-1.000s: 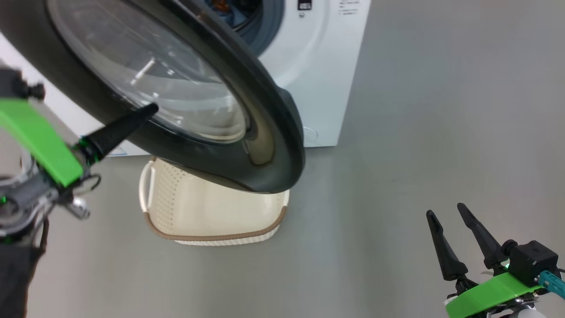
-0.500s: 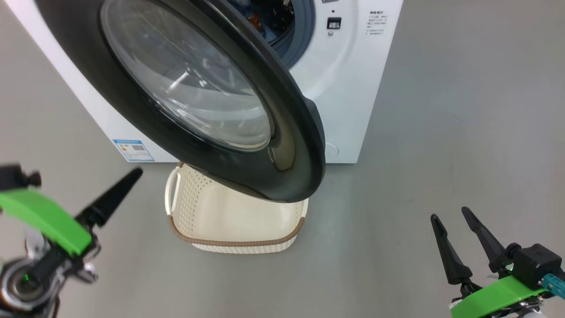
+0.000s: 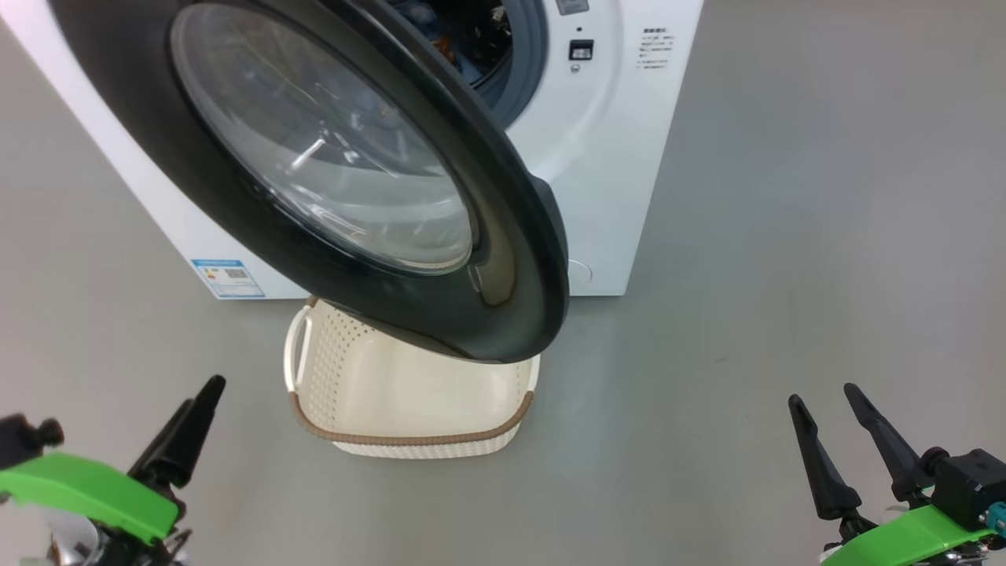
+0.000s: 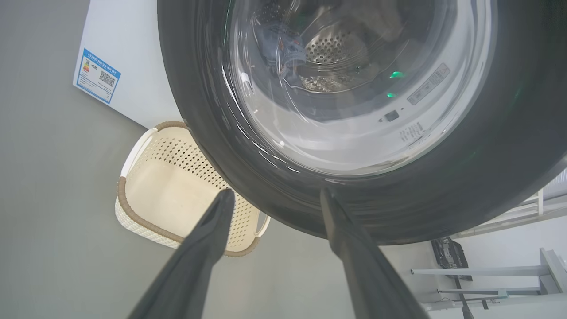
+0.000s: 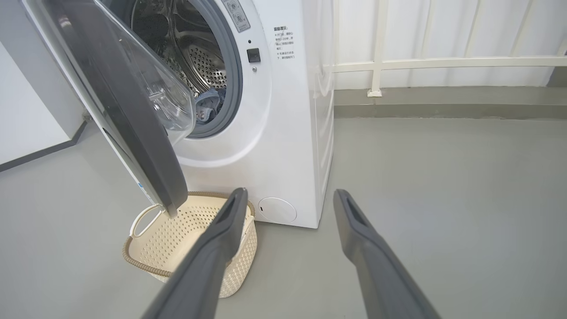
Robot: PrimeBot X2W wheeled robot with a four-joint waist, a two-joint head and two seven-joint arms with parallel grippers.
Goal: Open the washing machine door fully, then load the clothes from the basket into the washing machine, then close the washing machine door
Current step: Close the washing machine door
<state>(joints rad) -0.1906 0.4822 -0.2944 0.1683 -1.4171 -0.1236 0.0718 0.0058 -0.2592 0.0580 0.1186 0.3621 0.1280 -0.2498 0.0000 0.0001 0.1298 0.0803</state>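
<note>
The washing machine door (image 3: pixel 354 196) stands swung out from the washing machine (image 3: pixel 621 157), its black rim hanging above the basket (image 3: pixel 409 439), which sits on the grey floor (image 3: pixel 786 275) against the machine's base. The clothes (image 5: pixel 206 106) lie inside the steel drum (image 5: pixel 201 62), a blue bundle near its front lip. Both sets of jaws are spread wide and hold nothing: the left gripper (image 4: pixel 275 195) points toward the door's lower rim, apart from it, and the right gripper (image 3: pixel 824 395) hovers over the floor, well right of the basket.
</note>
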